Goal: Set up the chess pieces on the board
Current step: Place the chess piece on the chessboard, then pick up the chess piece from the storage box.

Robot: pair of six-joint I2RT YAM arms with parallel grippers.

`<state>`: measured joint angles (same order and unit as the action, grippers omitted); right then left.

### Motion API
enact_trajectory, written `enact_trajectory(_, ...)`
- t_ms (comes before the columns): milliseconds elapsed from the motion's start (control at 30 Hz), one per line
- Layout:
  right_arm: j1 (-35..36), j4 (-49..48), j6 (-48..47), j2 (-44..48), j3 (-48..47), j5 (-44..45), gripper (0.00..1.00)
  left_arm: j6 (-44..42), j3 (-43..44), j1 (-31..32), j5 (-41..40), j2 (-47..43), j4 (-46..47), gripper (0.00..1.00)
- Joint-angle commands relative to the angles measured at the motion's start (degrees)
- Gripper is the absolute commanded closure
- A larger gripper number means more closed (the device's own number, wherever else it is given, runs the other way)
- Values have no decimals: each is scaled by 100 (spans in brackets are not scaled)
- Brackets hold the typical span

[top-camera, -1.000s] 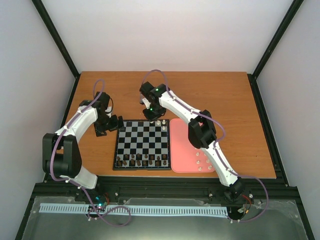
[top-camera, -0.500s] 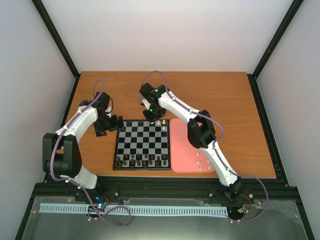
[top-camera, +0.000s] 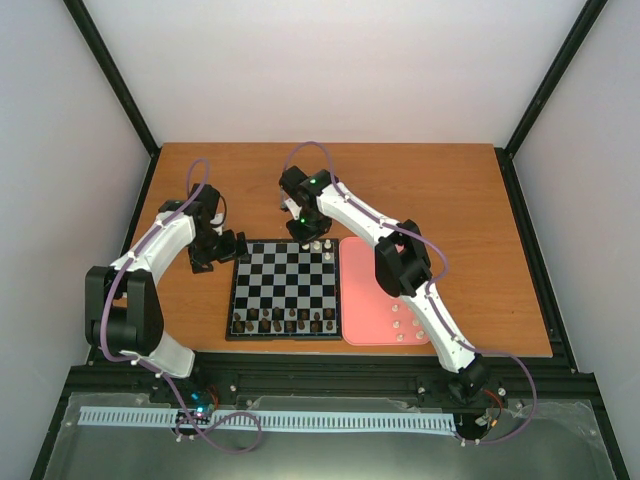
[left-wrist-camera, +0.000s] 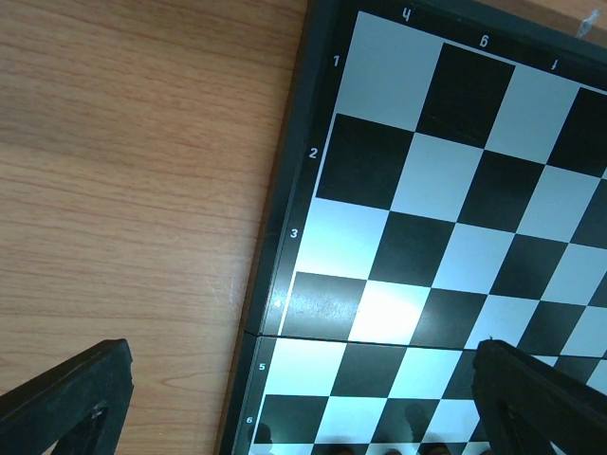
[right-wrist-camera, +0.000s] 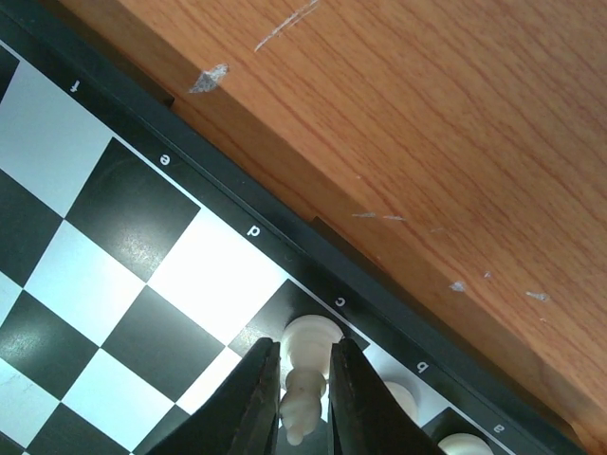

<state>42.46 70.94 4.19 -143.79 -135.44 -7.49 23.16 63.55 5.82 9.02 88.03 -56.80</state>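
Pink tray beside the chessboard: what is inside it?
A few tiny white chess pieces lie in the flat pink rectangular tray, at its near end. The white-and-black right robot arm covers part of it.

Chess pieces (top-camera: 396, 324) on tray (top-camera: 362, 290): types indiscernible

Light: bright, even and diffuse, coming from overhead.
Shadows: faint and soft-edged on the bench (top-camera: 450, 190).
Glare: white sheen on the pale squares of the board (left-wrist-camera: 408, 256) in both wrist views.
Focus: right fingers (right-wrist-camera: 251, 403) blurred up close; board lettering crisp.
Top view: sharp, pieces tiny.
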Motion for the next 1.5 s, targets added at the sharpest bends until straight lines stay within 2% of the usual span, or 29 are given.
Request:
enact_trajectory(0, 35, 40, -34, -154, -115, 31, 83, -19, 176, -34, -5, 29, -10, 0)
enact_trajectory(400, 35, -109, -128, 107, -225, -328, 68, -10, 159, -33, 12, 66, 20, 0)
enact_trajectory(533, 35, -316, -103, 393, -212, 111, 58, -12, 158, -37, 17, 69, 27, 0)
enact_trajectory(900, -172, -514, 187, 1216, -25, 1166, 40, -28, 197, -33, 29, 22, 1, 0)
enact_trajectory(933, -277, -518, 240, 1368, 104, 1189, 37, -34, 210, -33, 17, 14, -15, 0)
enact_trajectory(1067, -861, -419, 553, 1989, 863, 1292, 36, -55, 267, -31, 22, -6, -49, 0)
enact_trajectory(1267, -1687, -451, 921, 3316, 2883, 1320, 36, -48, 346, -37, -3, -42, -72, 0)
enact_trajectory(1467, -1872, -230, 1128, 4643, 4452, 1810, 36, -56, 591, -36, -45, -71, -123, 0)
